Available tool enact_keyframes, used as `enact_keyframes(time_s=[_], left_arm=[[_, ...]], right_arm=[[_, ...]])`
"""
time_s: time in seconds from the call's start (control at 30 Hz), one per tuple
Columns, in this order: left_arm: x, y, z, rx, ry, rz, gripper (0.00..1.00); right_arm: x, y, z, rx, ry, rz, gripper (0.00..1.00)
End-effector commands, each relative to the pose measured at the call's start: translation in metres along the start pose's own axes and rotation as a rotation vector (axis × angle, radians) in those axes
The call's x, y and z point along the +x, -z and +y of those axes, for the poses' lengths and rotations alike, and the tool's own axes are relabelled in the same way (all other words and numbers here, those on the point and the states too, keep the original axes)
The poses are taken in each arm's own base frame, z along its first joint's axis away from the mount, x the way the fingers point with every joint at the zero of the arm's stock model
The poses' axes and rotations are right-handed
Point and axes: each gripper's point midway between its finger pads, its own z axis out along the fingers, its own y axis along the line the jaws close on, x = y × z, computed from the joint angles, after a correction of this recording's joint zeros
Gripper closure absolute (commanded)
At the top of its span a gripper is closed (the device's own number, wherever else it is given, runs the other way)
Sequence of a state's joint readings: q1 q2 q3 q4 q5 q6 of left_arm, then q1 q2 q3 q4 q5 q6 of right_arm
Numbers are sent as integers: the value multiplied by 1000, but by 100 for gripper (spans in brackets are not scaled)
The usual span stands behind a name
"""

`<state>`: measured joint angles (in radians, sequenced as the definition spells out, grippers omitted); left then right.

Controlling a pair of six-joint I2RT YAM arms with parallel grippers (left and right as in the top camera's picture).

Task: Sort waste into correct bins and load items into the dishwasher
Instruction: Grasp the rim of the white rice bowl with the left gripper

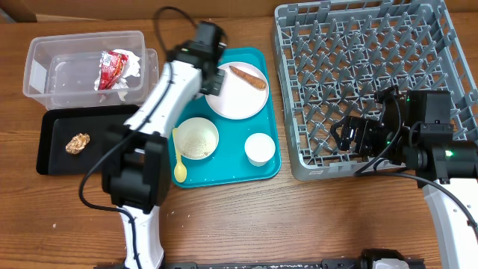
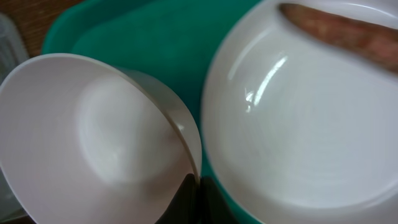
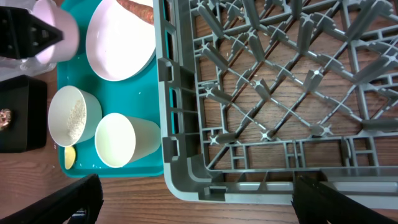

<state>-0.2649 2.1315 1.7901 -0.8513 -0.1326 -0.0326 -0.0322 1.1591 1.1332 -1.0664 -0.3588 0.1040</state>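
— Where is the big grey rack [image 1: 310, 170]?
— At 3 o'clock of the teal tray [image 1: 224, 161]. The right pincer [image 1: 346, 135] hangs over the rack's 6 o'clock edge, spread wide.
— And the plate [image 1: 239, 102]?
— At the tray's 1 o'clock, with the carrot [image 1: 248, 76] on it. At the plate's 9 o'clock, the left pincer [image 2: 198, 186] pinches the rim of a white bowl [image 2: 99, 137].

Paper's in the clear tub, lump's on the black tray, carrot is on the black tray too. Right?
No. The carrot lies on the white plate on the teal tray, not on the black tray, as the overhead view shows. The paper is in the clear tub and the lump is on the black tray.
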Motion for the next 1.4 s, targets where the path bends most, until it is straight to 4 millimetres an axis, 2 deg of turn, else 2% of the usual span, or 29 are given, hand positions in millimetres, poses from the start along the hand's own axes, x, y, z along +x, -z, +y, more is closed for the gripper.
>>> enact_keyframes(time_s=[0.0,0.13,0.37,0.4,0.43,0.5,0.6,0.63,0.73,0.83,0.9,0.97,1.07,1.17,1.27,1.37], left_arm=[[-2,2,11,0,88,-9,96],[2,-2,8,21,73,8,96],[4,-1,-15,79,-13,14,96],[7,-1,-17,79,-19,26,92],[10,-1,-16,72,-23,38,80],[15,-1,-10,38,-25,59,43],[16,2,6,-12,-3,71,25],[15,7,10,-15,5,74,22],[7,36,17,3,41,88,20],[1,76,8,81,20,106,21],[5,99,-2,136,-17,131,22],[16,114,-10,157,-53,176,23],[46,121,-21,164,-102,295,26],[84,120,-35,167,-154,448,31],[109,110,-48,165,-176,539,34],[122,89,-63,160,-193,559,34]], right_arm=[[-9,2,1,5,8,-18,0],[-8,-1,-1,7,3,-6,0],[-6,-2,-2,9,-1,6,0],[-6,-2,-2,9,-2,7,0],[-5,-2,-2,9,-2,9,0],[-4,-2,-2,11,-5,15,0],[-2,-2,-3,16,-9,24,0],[-1,-2,-3,16,-9,26,0],[-1,-2,-3,16,-9,26,0],[-2,-2,-3,15,-8,22,0],[-2,-2,-3,15,-8,22,0],[-2,-2,-3,15,-8,22,0],[-2,-2,-3,15,-8,22,0],[-2,-2,-3,15,-8,21,0],[-5,-2,-3,13,-3,12,0],[-7,-3,-2,11,1,2,0]])
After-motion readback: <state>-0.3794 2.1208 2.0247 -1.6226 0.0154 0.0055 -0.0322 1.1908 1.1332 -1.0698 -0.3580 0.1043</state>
